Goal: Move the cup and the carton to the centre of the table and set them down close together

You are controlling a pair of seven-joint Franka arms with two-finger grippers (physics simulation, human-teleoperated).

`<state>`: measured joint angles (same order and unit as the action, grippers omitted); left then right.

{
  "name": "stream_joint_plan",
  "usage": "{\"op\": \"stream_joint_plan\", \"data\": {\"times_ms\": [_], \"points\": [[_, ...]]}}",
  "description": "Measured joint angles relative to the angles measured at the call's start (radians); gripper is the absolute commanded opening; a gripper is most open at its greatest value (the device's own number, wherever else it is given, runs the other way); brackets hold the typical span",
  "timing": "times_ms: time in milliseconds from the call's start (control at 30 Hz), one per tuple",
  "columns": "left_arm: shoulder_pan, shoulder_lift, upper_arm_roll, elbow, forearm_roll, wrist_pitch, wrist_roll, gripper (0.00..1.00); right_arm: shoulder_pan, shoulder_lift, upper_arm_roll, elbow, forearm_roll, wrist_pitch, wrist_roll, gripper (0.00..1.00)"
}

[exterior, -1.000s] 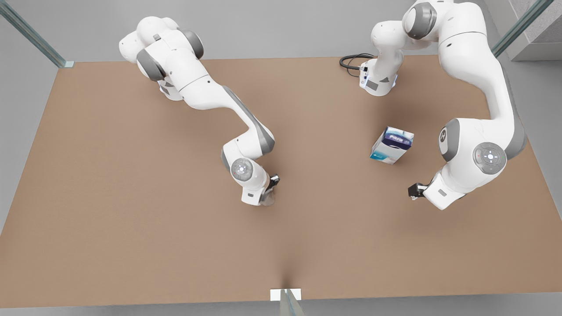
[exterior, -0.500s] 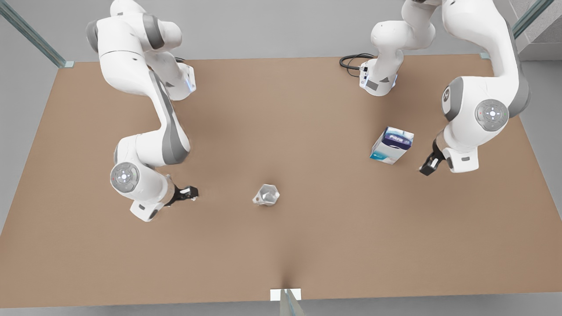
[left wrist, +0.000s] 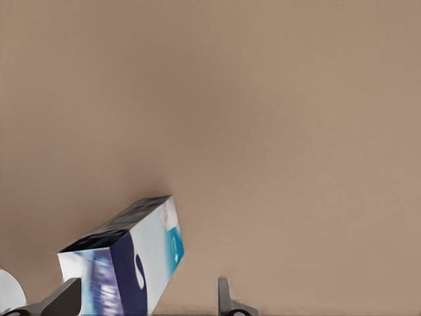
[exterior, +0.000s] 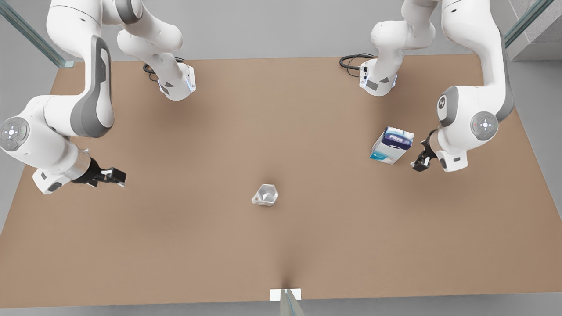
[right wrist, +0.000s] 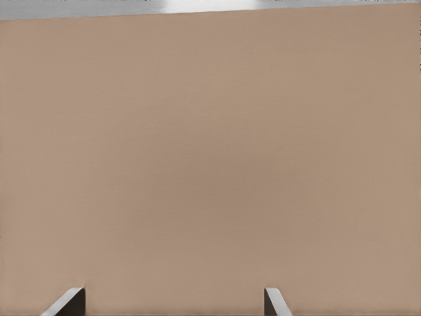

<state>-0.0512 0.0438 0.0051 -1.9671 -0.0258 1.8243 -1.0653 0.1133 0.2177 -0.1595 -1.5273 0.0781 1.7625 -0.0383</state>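
Since the earlier frames, my right arm had swung outward: my right hand point(exterior: 115, 177) had let go of the cup point(exterior: 265, 195) near mid-surface and pulled well away toward the front view's left edge, while my left hand point(exterior: 420, 159) had crept in beside the carton point(exterior: 391, 145).

Cup sat alone, upright, roughly centre of the surface point(exterior: 184, 245), a bit toward the near edge, w/ nothing touching it.

Carton stood upright on the front view's right side, dark blue top up, white and teal below, well apart from the cup. Not yet brought to centre.

Left hand hung just beside the carton, on the side away from the cup, not touching it in the front view. Left wrist view had the carton point(left wrist: 125, 263) close in, leaning across the frame, w/ one finger point(left wrist: 62, 299) in front of its lower corner and the other off to its side. Fingers stood wide apart, holding nothing.

Right hand hovered high over bare surface near the front view's left edge, pointing toward the cup. Right wrist view gave plain tan surface point(right wrist: 210, 158) and two fingertips point(right wrist: 69, 301) set wide, nothing between them. Far edge of the surface ran across that view as a pale strip.
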Motion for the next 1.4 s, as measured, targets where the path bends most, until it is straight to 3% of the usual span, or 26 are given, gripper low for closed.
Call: {"op": "stream_joint_plan", "data": {"times_ms": [133, 267, 567, 767, 900, 1067, 1100, 1133, 1167, 1200, 1400], "points": [[-0.007, -0.093, -0.007, -0.113, -0.02, 0.018, 0.014, 1.0, 0.005, 0.015, -0.005, 0.012, -0.011, -0.017, 0.005, 1.0], [-0.139, -0.118, -0.014, -0.141, -0.026, -0.027, 0.015, 1.0, 0.007, 0.066, -0.005, 0.079, -0.009, -0.06, 0.002, 1.0], [-0.115, -0.185, -0.01, -0.292, -0.029, -0.059, 0.064, 1.0, 0.014, 0.086, -0.005, 0.079, -0.009, -0.084, 0.003, 1.0], [-0.114, -0.206, 0.035, -0.434, 0.006, 0.133, 0.053, 1.0, 0.014, 0.114, -0.005, 0.082, -0.009, -0.078, 0.006, 1.0], [-0.114, -0.208, 0.032, -0.506, 0.035, 0.153, 0.044, 1.0, 0.014, 0.115, -0.005, 0.082, -0.009, -0.078, 0.005, 1.0], [-0.115, -0.181, 0.032, -0.504, 0.057, 0.322, 0.058, 1.0, 0.015, 0.115, -0.005, 0.082, -0.011, -0.083, 0.003, 1.0], [-0.116, -0.179, 0.032, -0.504, 0.06, 0.348, 0.059, 0.97, 0.015, 0.115, -0.005, 0.082, -0.011, -0.083, 0.003, 1.0], [-0.116, -0.174, 0.032, -0.504, 0.063, 0.358, 0.06, 0.71, 0.015, 0.115, -0.005, 0.082, -0.011, -0.083, 0.003, 1.0], [-0.115, -0.173, 0.031, -0.504, 0.066, 0.363, 0.073, 0.3, 0.016, 0.114, -0.005, 0.082, -0.011, -0.083, 0.004, 1.0], [-0.116, -0.171, 0.029, -0.504, 0.069, 0.363, 0.074, 0.21, 0.016, 0.115, -0.005, 0.082, -0.011, -0.084, 0.005, 1.0], [-0.117, -0.167, 0.024, -0.489, 0.095, 0.361, 0.072, 0.21, 0.015, 0.115, -0.005, 0.082, -0.011, -0.083, 0.005, 1.0]]}}
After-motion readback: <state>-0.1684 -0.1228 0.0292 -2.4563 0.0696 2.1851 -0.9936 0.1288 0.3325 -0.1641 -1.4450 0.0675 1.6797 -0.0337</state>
